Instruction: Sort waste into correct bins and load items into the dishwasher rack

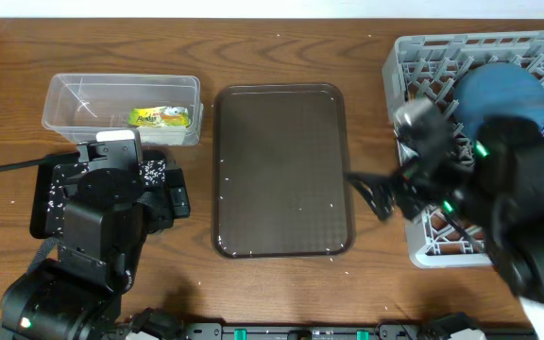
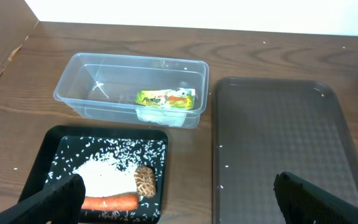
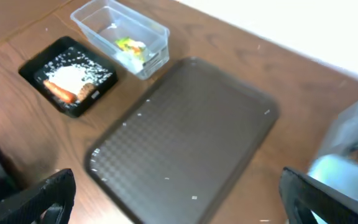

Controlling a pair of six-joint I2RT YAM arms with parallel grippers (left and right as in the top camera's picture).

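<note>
Evidently the right gripper (image 1: 374, 194) is the nearer tool; jaws spread and empty, it hangs just left of the rack (image 1: 414, 52), which holds the plate (image 1: 499, 94); the left gripper (image 2: 182, 199), likewise agape, hovers over the black tray (image 2: 104, 132), well apart from the rack.

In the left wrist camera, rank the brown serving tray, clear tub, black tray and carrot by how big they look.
1. brown serving tray, largest.
2. clear tub and black tray: look alike, not ranked.
3. carrot, smallest.
</note>
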